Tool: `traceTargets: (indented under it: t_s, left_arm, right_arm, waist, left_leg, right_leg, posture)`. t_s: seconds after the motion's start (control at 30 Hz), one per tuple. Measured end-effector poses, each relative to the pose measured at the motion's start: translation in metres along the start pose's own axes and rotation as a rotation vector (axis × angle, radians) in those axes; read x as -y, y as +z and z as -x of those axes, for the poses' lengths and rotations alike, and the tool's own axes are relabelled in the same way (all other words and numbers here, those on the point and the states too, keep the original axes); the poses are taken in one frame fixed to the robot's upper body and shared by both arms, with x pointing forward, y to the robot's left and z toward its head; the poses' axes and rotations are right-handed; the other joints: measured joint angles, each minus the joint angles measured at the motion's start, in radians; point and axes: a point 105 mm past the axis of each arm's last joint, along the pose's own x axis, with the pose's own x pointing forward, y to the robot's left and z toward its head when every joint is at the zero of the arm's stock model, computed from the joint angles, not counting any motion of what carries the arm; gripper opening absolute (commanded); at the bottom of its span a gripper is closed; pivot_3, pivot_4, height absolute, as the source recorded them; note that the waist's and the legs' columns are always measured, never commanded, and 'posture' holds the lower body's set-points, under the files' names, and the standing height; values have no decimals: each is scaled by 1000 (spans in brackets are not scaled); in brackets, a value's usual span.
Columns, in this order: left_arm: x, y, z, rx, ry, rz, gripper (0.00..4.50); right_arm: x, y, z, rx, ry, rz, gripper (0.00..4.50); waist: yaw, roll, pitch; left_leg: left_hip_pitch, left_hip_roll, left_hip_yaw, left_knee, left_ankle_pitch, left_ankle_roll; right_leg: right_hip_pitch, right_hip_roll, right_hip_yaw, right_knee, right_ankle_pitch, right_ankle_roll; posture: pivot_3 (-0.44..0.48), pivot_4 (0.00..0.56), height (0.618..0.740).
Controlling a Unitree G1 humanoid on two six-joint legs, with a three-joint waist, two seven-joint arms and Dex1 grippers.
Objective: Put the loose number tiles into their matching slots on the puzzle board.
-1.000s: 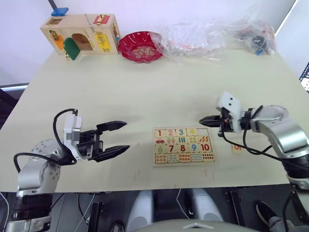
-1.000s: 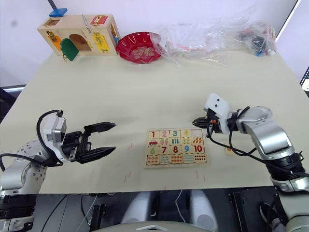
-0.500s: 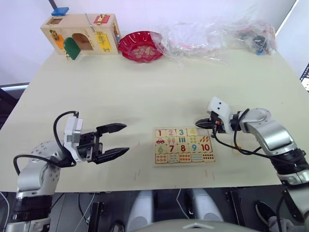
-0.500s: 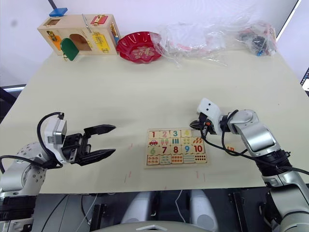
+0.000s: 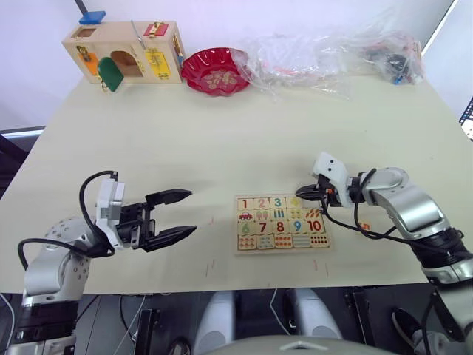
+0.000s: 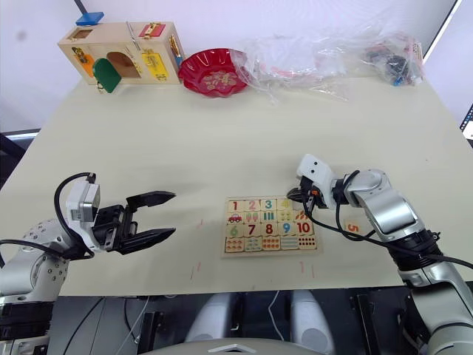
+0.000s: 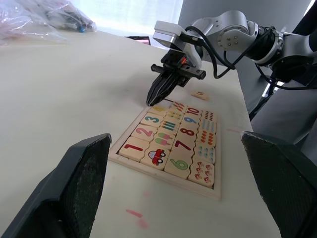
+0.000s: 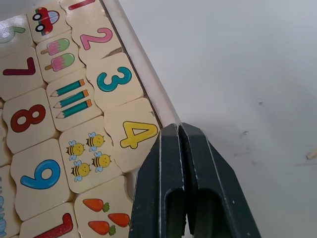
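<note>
The big pale bench (image 5: pixel 222 140) holds the puzzle board (image 5: pixel 281 222) near its front edge. The left gripper (image 5: pixel 177 214) hangs left of the board with its jaws wide apart. The right gripper (image 5: pixel 299 191) has its jaws pressed tight together, empty, at the board's top edge by tile 4 (image 8: pixel 134 133). Tile 5 (image 6: pixel 352 227) lies loose on the bench, right of the board

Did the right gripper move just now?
Yes. The right gripper came down a little at the puzzle board's top edge by the 4 tile.
</note>
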Motion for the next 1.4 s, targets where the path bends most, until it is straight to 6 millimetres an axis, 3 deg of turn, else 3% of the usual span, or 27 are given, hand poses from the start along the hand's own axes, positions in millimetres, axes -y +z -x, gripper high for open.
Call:
traceTargets:
  t_s: [0.43, 0.6, 0.77, 0.9, 0.97, 1.03, 1.1, 1.27, 1.4]
  left_arm:
    - [-1, 1, -1, 2, 0, -5, 4500]
    - [0, 2, -1, -1, 5, -7, 4500]
    - [2, -1, 1, -6, 13, 0, 4500]
    - [2, -3, 1, -1, 22, 1, 4500]
    - [3, -5, 3, 1, 31, 6, 4500]
    - [5, -9, 6, -3, 42, 16, 4500]
    - [6, -11, 8, -7, 51, 25, 4500]
    - [16, -32, 23, -30, 119, 98, 4500]
    - [21, -38, 29, -37, 149, 104, 4500]
  right_arm:
    - [-3, 4, 3, 28, 0, 12, 53]
    - [-6, 21, 37, 183, -93, 55, 53]
    - [-27, 3, 61, 243, -76, -32, 53]
    - [-31, -9, 90, 291, -192, -133, 1304]
    - [-40, -28, 102, 269, -243, -180, 2536]
    - [-50, -46, 113, 244, -295, -231, 3208]
    - [-55, -54, 120, 243, -333, -256, 4276]
    - [-81, -90, 155, 230, -542, -379, 4433]
    - [-89, -95, 168, 222, -605, -376, 4433]
  waist:
    - [1, 0, 0]
    - [8, -1, 0]
    - [12, 0, 0]
    - [10, 0, 0]
    - [12, -1, 0]
    - [13, -1, 0]
    - [12, -1, -1]
    - [11, -1, -1]
    - [8, -1, -4]
  left_leg:
    - [0, 0, 0, 0, 0, 0]
    - [0, 0, -1, 0, 0, 0]
    - [0, 0, 0, 0, 0, 0]
    - [1, 0, -1, 0, 0, 0]
    - [1, 0, 0, 0, 0, 0]
    - [1, 0, 1, 0, 0, 0]
    - [2, 0, 1, 0, 0, 0]
    - [4, 1, 3, -1, 0, 0]
    - [17, 3, 5, -5, 0, 0]
  right_leg:
    - [0, 0, 0, 0, 0, 0]
    - [0, 0, -1, 0, 0, 0]
    - [1, 0, 0, 0, 0, 0]
    - [2, 0, 0, 0, 0, 0]
    - [2, 1, 0, 0, 0, 0]
    - [2, 0, 1, 0, 0, 0]
    - [2, 1, 1, 0, 0, 0]
    - [3, 1, 3, 0, 0, 0]
    - [15, 2, 5, -5, -2, 0]
  posture:
    - [0, 150, 740]
    - [0, 150, 740]
    - [0, 150, 740]
    - [0, 150, 740]
    - [0, 150, 740]
    - [0, 150, 740]
    - [0, 150, 740]
    - [0, 150, 740]
    - [0, 150, 740]
